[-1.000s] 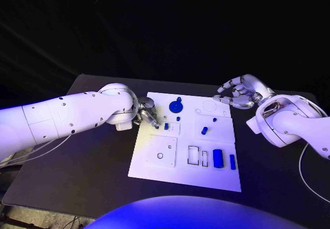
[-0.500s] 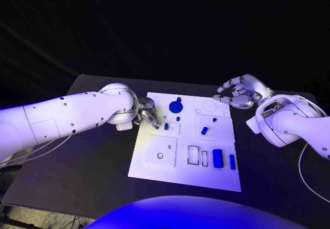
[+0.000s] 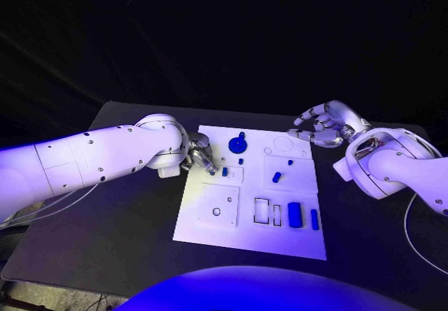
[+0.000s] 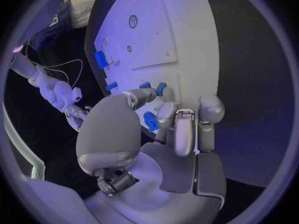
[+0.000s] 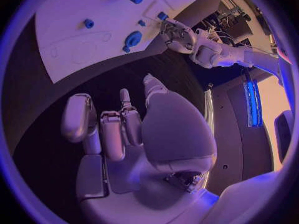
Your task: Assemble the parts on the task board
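The white task board [image 3: 215, 243] lies mid-table. My left hand [image 3: 199, 157] hangs over its left edge, and between thumb and a finger it pinches a small blue part [image 4: 149, 121]. Just past its fingertips a small blue peg [image 3: 225, 172] stands in a square recess. A round blue disc with a knob [image 3: 239, 144] sits at the board's far side. A blue block [image 3: 295, 214] and a slim blue bar [image 3: 314, 219] sit in slots at the near right. My right hand [image 3: 322, 128] hovers off the far right corner, its fingers curled in with nothing in them.
More small blue pegs [image 3: 276, 176] [image 3: 291, 162] [image 3: 241, 161] stand mid-board. Two bare rectangular slots [image 3: 262, 210] and a round hole [image 3: 217, 211] lie on the near half. Black table [image 3: 112, 220] surrounds the board. The right wrist view shows the left hand [image 5: 176, 33] across the board.
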Robot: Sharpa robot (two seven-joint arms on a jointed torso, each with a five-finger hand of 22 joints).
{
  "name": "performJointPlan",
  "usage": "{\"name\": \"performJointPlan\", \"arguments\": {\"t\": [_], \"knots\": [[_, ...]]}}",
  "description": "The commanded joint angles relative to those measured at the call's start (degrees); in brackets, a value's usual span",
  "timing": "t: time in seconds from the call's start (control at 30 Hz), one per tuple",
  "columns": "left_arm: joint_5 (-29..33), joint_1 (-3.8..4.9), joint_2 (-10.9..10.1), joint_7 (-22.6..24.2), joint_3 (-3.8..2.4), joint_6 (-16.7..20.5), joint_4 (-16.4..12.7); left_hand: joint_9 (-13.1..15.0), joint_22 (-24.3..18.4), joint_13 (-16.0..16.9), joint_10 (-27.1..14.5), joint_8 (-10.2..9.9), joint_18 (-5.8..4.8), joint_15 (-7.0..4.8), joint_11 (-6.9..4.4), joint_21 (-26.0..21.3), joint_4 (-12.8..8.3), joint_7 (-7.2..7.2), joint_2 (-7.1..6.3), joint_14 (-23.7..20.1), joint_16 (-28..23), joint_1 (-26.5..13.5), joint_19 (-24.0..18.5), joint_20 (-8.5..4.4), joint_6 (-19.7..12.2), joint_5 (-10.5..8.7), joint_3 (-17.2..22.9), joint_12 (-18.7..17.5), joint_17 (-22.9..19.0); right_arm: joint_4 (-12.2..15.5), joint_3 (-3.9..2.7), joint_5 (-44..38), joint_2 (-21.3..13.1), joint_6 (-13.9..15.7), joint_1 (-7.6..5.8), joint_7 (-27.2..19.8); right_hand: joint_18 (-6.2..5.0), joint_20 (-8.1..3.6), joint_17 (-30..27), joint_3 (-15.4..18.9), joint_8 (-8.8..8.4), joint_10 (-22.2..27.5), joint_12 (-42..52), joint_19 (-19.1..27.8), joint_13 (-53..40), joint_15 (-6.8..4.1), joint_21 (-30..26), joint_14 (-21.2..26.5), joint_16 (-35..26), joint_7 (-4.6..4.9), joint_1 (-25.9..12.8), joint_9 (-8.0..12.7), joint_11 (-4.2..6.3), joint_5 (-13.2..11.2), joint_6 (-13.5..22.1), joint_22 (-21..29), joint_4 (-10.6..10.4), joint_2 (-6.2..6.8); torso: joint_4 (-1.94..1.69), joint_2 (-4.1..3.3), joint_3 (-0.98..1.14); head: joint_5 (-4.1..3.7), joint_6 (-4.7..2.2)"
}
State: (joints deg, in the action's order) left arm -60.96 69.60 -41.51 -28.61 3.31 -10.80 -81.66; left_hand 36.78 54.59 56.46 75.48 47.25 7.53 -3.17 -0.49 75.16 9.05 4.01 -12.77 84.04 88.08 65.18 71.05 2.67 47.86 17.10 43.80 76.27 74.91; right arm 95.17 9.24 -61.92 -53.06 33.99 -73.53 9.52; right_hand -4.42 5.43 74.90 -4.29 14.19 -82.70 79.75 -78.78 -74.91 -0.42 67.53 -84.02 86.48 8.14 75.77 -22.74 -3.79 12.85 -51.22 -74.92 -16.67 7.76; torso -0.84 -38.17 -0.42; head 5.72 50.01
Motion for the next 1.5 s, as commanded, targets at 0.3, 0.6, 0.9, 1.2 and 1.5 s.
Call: {"name": "performJointPlan", "arguments": {"t": [0.3,0.6,0.9,1.2,1.5], "knots": [[0.69,-0.10,0.28,0.39,0.11,-0.48,0.27,-0.44,-0.47,0.08,0.49,-0.41,-0.58,-1.16,-0.87,-0.56,-5.14,-1.39,-0.33,4.60,0.16,-2.92,0.14,-0.47,0.23,-0.83,2.47,0.05,9.46,-0.06,0.00,-0.23,0.03,-0.16,0.08,-0.55,-0.68,-0.08,3.99,0.33,0.19,0.03,0.02,-0.23,-4.61,-0.30,-0.40,-3.63,-0.40,0.04,-0.53,0.06,0.40,0.36,0.27,-0.46,-0.13,0.04,0.04,0.07,0.01,-0.02,-0.01],[0.79,-0.12,0.06,0.53,-0.05,0.74,0.06,-1.40,-0.69,-0.04,0.16,-1.32,-0.62,-1.15,-0.83,-0.93,0.35,-1.36,-0.56,4.60,0.16,-5.34,0.41,-0.53,1.59,-0.81,-4.26,-0.02,9.47,-0.04,0.00,-0.16,-0.04,-0.11,0.11,-0.64,-0.68,-0.08,3.99,0.33,0.19,0.03,0.02,-0.23,-4.61,-0.30,-0.40,-3.63,-0.40,0.04,-0.53,0.06,0.40,0.36,0.27,-0.46,-0.13,0.04,-0.01,0.07,-0.03,-0.08,-0.01],[0.90,-0.11,-0.17,0.59,-0.29,2.05,0.20,-1.71,-0.76,0.40,0.29,-1.62,-0.65,-1.04,-0.64,-1.15,6.24,-1.16,-1.10,4.61,0.17,-5.78,0.69,-0.48,2.09,-1.10,-13.65,0.11,9.52,-0.02,0.00,-0.11,-0.06,-0.09,0.13,-0.68,-0.68,-0.08,3.99,0.33,0.19,0.03,0.02,-0.23,-4.61,-0.30,-0.40,-3.63,-0.40,0.04,-0.53,0.06,0.40,0.36,0.27,-0.46,-0.13,0.04,0.04,0.05,0.00,-0.15,-0.01],[1.01,-0.10,-0.71,0.88,-1.23,3.71,0.12,-1.84,-0.78,0.29,0.22,-1.79,-0.65,-1.01,-0.58,-1.21,7.65,-1.09,-0.99,4.61,0.18,-5.96,0.76,-0.47,2.16,-1.27,-17.01,0.03,9.52,-0.02,0.00,-0.10,-0.14,-0.06,0.16,-0.74,-0.70,-0.08,3.96,0.39,0.23,0.05,-0.01,-0.20,-4.58,-0.30,-0.49,-3.62,-0.42,0.05,-0.63,0.09,0.39,0.35,0.35,-0.42,-0.14,0.08,0.00,0.08,-0.01,-0.32,-0.01],[4.64,-0.04,-1.10,9.14,-2.96,10.13,-1.49,-2.22,-10.98,-8.44,-6.48,-3.28,1.01,0.11,0.93,-6.85,7.41,0.67,-0.17,2.75,-1.65,-2.67,-5.59,0.36,-2.49,-0.72,-19.07,-4.26,4.61,-0.16,0.00,-0.08,-0.11,0.19,0.25,-0.93,-0.71,-0.08,3.96,0.43,0.26,0.05,-0.01,-0.16,-4.57,-0.30,-0.59,-3.62,-0.42,0.05,-0.71,0.10,0.39,0.34,0.38,-0.37,-0.15,0.09,0.09,0.10,0.08,-0.58,-0.01]]}}
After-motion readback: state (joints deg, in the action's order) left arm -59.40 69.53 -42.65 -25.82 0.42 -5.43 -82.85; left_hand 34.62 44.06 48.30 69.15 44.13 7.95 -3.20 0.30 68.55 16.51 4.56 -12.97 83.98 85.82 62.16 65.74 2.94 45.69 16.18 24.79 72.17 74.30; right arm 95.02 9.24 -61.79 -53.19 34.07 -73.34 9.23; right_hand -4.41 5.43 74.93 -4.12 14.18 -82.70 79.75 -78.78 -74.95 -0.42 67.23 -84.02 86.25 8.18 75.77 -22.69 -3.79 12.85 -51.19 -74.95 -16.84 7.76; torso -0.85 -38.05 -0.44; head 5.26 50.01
